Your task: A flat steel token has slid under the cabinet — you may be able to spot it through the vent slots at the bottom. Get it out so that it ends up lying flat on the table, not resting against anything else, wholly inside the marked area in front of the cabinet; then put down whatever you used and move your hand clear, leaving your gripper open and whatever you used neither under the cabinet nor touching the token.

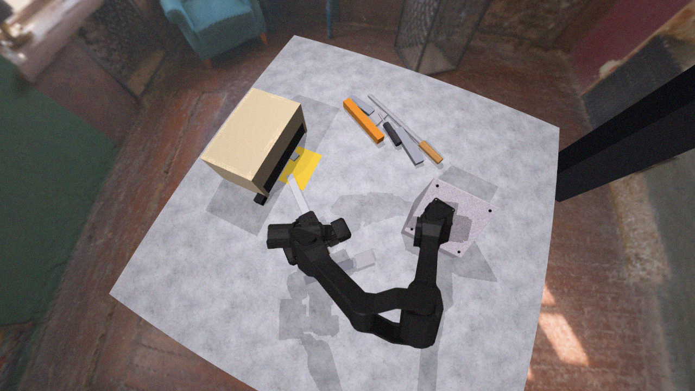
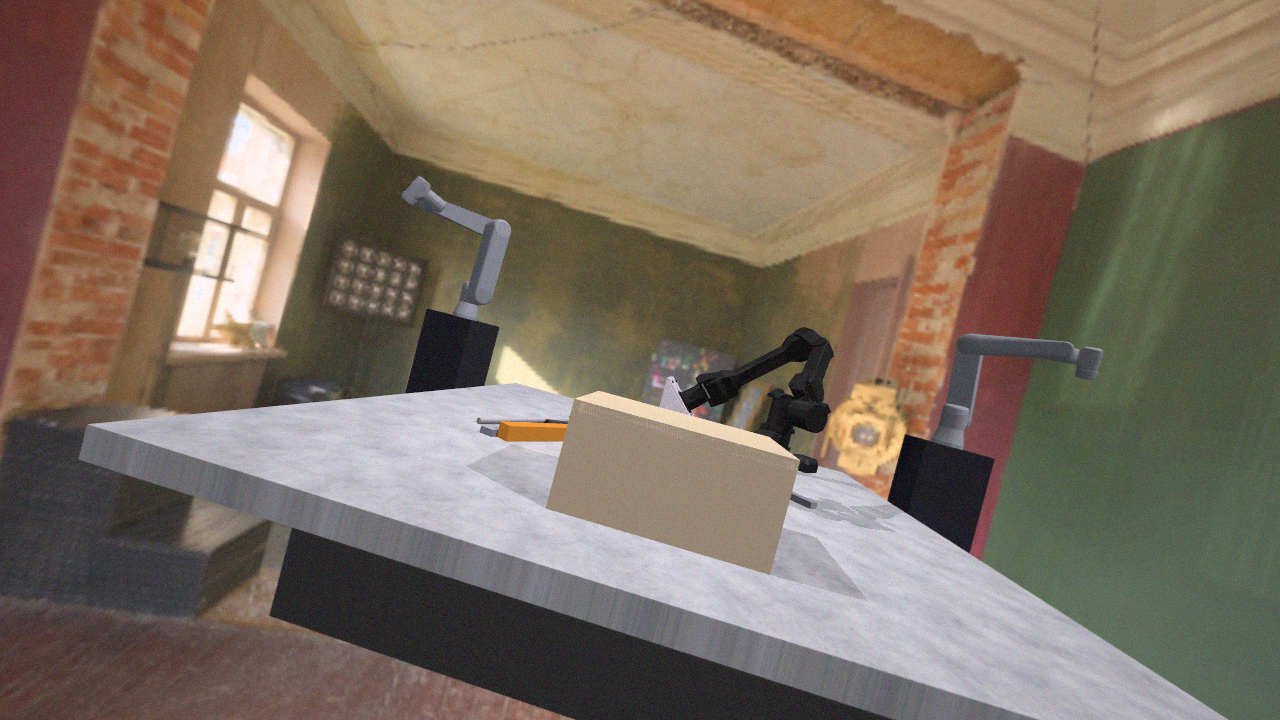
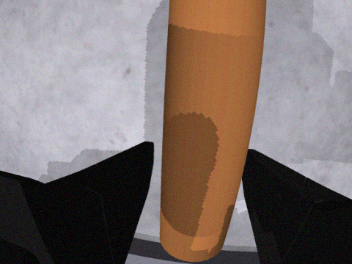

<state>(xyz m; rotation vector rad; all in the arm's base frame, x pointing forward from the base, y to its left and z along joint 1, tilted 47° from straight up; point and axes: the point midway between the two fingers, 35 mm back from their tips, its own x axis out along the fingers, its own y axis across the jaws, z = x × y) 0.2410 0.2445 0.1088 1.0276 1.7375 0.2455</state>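
Observation:
The tan cabinet [image 1: 252,138] [image 2: 671,483] stands at the left of the table. The yellow marked area [image 1: 307,170] lies in front of it. The small grey token [image 1: 294,157] lies flat on the yellow area, close to the cabinet's dark front slot. My gripper [image 1: 310,219] [image 3: 199,155] [image 2: 707,389] is open. The orange handle [image 3: 213,103] of the scraper tool lies between its fingers, with a gap on each side. The tool's pale flat blade [image 1: 298,194] [image 2: 673,396] points toward the yellow area, and its tip is at the area's near edge, apart from the token.
Spare tools lie at the back of the table: an orange bar [image 1: 362,120], a grey plate [image 1: 362,105], a dark cylinder [image 1: 391,133], a grey flat bar [image 1: 411,145] and a long rod with an orange handle [image 1: 430,151]. The arm's base plate [image 1: 473,209] is at the right.

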